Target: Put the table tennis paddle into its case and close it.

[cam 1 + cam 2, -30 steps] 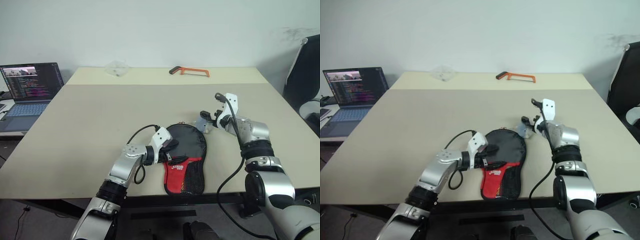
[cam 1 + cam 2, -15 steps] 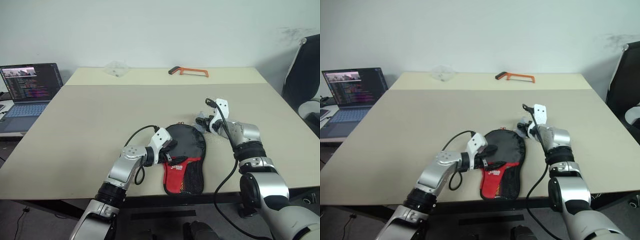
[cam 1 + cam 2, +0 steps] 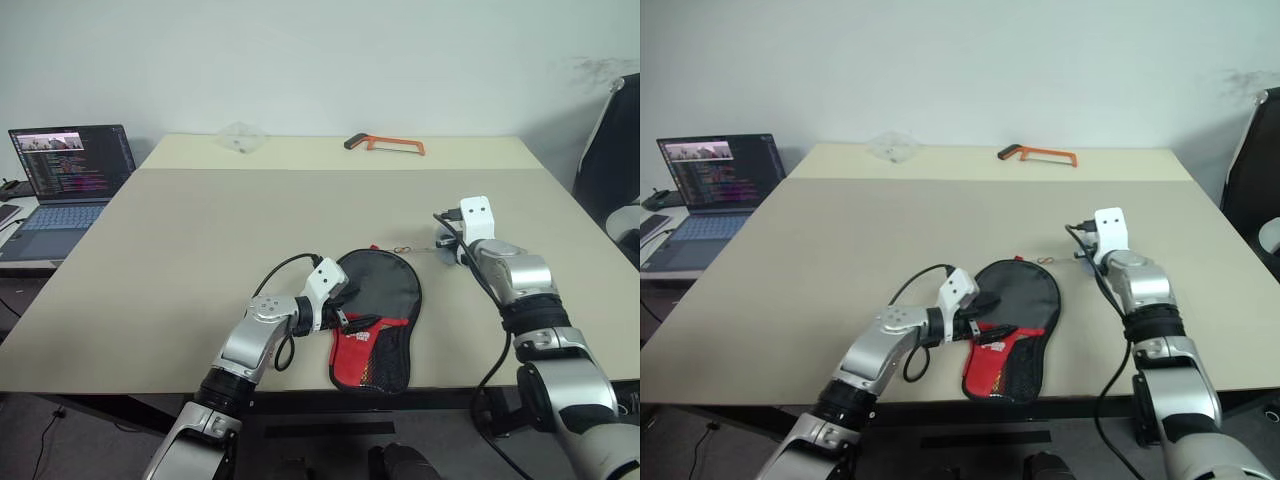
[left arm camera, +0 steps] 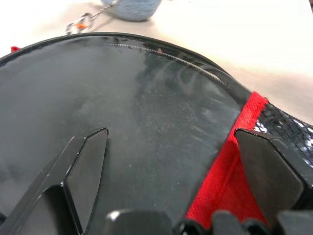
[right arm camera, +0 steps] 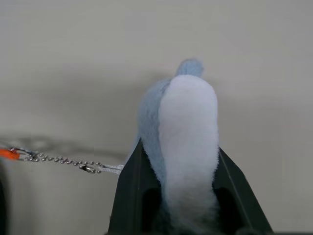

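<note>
Black-and-red paddle-shaped fabric case (image 3: 378,310) lies flat near the beige table (image 3: 200,230) front edge; white logo unreadable. Left pincer (image 4: 171,166) spread wide over its black face. Right pincer (image 5: 176,196) clamps pale-blue fuzzy charm (image 5: 183,142) on bead chain (image 5: 58,160). Paddle hidden.

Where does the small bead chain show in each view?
Left eye: bead chain on the table between case and right gripper.
Right eye: same place.
Left wrist: beyond the case's rim.
Right wrist: leading from the blue plush.
Landmark: the case's rounded end.
</note>
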Robot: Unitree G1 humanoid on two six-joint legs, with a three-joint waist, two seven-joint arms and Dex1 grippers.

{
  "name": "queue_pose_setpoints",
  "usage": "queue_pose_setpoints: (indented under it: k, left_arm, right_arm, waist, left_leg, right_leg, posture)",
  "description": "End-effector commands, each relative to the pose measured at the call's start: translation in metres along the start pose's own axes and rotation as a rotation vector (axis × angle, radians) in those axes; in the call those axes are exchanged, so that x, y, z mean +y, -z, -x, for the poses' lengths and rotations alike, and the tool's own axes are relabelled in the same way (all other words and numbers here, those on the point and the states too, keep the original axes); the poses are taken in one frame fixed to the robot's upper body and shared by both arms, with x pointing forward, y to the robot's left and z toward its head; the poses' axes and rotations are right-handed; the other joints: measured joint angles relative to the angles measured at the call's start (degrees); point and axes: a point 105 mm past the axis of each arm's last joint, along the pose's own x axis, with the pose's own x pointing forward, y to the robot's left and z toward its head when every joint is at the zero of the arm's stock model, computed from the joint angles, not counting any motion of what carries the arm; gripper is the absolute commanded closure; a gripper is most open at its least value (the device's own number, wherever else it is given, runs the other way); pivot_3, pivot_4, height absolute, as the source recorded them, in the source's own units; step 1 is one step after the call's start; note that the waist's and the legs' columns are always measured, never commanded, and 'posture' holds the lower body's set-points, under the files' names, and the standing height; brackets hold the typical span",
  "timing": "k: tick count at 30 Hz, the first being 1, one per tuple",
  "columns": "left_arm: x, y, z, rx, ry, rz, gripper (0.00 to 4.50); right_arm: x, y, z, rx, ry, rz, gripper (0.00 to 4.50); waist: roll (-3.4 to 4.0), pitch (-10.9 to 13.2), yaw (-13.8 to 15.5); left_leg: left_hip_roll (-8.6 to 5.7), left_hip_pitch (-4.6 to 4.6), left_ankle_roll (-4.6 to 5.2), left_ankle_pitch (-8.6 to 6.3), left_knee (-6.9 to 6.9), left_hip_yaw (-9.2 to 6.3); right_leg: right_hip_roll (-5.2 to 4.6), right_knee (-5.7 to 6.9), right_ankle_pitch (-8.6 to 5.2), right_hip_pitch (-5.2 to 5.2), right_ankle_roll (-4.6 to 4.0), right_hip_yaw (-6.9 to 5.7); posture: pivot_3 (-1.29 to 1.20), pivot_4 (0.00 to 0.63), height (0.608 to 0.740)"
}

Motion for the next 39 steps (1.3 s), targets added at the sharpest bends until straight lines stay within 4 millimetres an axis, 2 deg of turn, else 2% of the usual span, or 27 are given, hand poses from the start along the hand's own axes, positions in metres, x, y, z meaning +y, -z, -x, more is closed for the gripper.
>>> queue_pose_setpoints:
  k: [1, 5, 12, 16, 19, 22, 28, 34, 39]
  left_arm:
    - [-0.006, 0.014, -0.002, 0.039, 0.027, 0.041, 0.0]
    - [-0.007, 0.014, -0.003, 0.043, 0.037, 0.038, 0.0]
    - [-0.005, 0.014, -0.004, 0.053, 0.046, 0.031, 0.0]
    - [-0.004, 0.017, -0.005, 0.076, 0.047, 0.023, 0.0]
    - [-0.003, 0.018, -0.007, 0.089, 0.046, 0.016, 0.0]
    - [-0.002, 0.022, -0.009, 0.127, 0.041, 0.01, 0.0]
    - [0.014, 0.047, -0.01, 0.263, -0.068, 0.009, 0.0]
    - [0.012, 0.054, -0.01, 0.3, -0.057, -0.005, 0.0]
    - [0.013, 0.054, -0.011, 0.317, -0.042, -0.016, 0.0]
  right_arm:
    - [-0.021, -0.006, 0.027, -0.009, -0.012, 0.149, 4.06]
    - [-0.024, 0.005, 0.051, 0.034, -0.087, 0.289, 4.06]
    - [0.001, 0.03, 0.108, 0.127, -0.402, 0.593, 4.08]
    - [0.011, 0.042, 0.132, 0.169, -0.527, 0.707, 4.1]
    - [0.02, 0.048, 0.142, 0.18, -0.604, 0.745, 4.11]
    - [0.038, 0.063, 0.164, 0.208, -0.762, 0.793, 4.11]
    - [0.062, 0.095, 0.198, 0.305, -0.973, 0.872, 4.11]
    - [0.088, 0.122, 0.225, 0.317, -1.148, 0.834, 4.11]
    - [0.103, 0.134, 0.236, 0.321, -1.217, 0.834, 4.12]
  waist:
    - [0.01, -0.01, 0.24]
    - [0.05, -0.01, 0.43]
    - [0.13, 0.01, 0.64]
    - [0.14, 0.01, 0.8]
    - [0.13, 0.01, 0.85]
    - [0.16, -0.01, 1.23]
    - [0.26, -0.26, 1.39]
    - [0.29, -0.48, 1.9]
    - [0.34, -0.65, 2.08]
  left_leg:
    - [-0.01, 0.0, 0.0, 0.0, 0.0, -0.03]
    - [-0.03, 0.02, 0.0, 0.0, 0.0, -0.03]
    - [-0.01, 0.1, 0.0, 0.0, 0.01, -0.03]
    - [-0.01, 0.09, 0.0, -0.01, 0.01, -0.03]
    - [-0.01, 0.1, 0.0, -0.01, 0.01, -0.01]
    - [-0.01, 0.1, 0.0, -0.01, 0.02, -0.04]
    - [0.01, 0.07, 0.0, -0.02, -0.02, -0.1]
    - [-0.01, 0.22, -0.02, -0.03, -0.02, -0.2]
    - [-0.01, 0.34, -0.05, -0.06, -0.04, -0.22]
  right_leg:
    - [0.0, 0.0, -0.02, 0.02, 0.02, -0.03]
    - [0.01, -0.05, -0.05, 0.05, 0.07, -0.04]
    - [0.11, -0.18, -0.18, 0.28, 0.23, -0.11]
    - [0.11, -0.31, -0.18, 0.31, 0.25, -0.17]
    - [0.11, -0.38, -0.17, 0.37, 0.28, -0.21]
    - [0.11, -0.45, -0.16, 0.38, 0.29, -0.23]
    - [0.1, -0.73, -0.15, 0.55, 0.3, -0.29]
    - [0.05, -0.88, -0.22, 0.89, 0.31, -0.54]
    - [0.04, -0.91, -0.32, 1.08, 0.27, -0.65]
  posture:
    - [0.0, 0.15, 0.74]
    - [0.0, 0.15, 0.74]
    - [0.0, 0.15, 0.74]
    - [0.0, 0.15, 0.74]
    - [0.0, 0.15, 0.74]
    - [0.0, 0.15, 0.74]
    - [0.0, 0.15, 0.74]
    - [0.0, 0.15, 0.74]
    - [0.0, 0.15, 0.74]
